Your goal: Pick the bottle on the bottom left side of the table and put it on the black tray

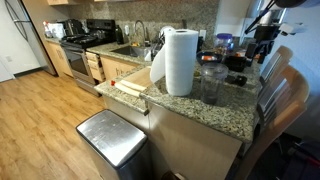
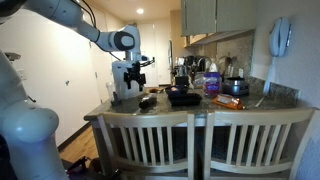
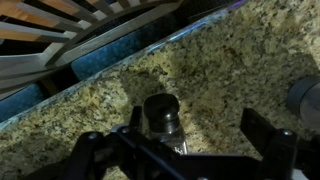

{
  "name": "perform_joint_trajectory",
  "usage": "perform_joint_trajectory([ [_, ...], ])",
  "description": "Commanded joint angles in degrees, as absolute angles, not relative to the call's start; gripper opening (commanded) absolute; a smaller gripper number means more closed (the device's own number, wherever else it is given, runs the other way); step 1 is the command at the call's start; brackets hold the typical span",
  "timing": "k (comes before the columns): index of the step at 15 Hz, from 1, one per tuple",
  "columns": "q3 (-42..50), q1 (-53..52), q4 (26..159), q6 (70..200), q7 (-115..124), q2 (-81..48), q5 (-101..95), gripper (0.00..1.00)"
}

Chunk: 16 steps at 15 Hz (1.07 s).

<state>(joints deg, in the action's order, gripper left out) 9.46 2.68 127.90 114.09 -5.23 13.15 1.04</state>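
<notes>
In the wrist view a small clear bottle (image 3: 163, 118) with a black cap lies on its side on the speckled granite table (image 3: 220, 60). My gripper (image 3: 198, 126) is open above it. The bottle sits close to one finger, with a wide gap to the other finger. In an exterior view the gripper (image 2: 133, 90) hangs low over the near-left end of the table (image 2: 130, 110). The black tray (image 2: 184, 98) lies further along the table, apart from the gripper. In an exterior view the gripper (image 1: 262, 45) is at the far end, behind the clutter.
A white paper towel roll (image 1: 180, 62) and a clear plastic tub (image 1: 212, 82) stand on the table. Wooden chair backs (image 2: 150, 140) line its edge, and their slats also show in the wrist view (image 3: 60, 30). Bottles and a pan (image 2: 232, 87) crowd the far side. A steel bin (image 1: 112, 137) stands on the floor.
</notes>
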Motion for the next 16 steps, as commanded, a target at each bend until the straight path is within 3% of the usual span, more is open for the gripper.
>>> perform_joint_trajectory([
  [1, 7.9, 3.5, 122.8, 107.8, -8.6, 8.7, -2.9, 1.00],
  [3, 8.3, 3.3, 117.6, 104.1, -12.7, 3.9, -3.9, 1.00],
  [4, 7.8, 3.5, 124.2, 108.2, -9.0, 10.2, -2.8, 1.00],
  [9, 7.7, 3.5, 123.0, 107.8, -9.3, 9.1, -2.9, 1.00],
  [15, 8.0, 4.5, 110.5, 125.6, 3.8, -6.5, 4.0, 1.00],
  [16, 7.5, 4.1, 115.4, 121.6, 1.1, -0.3, 2.9, 1.00],
])
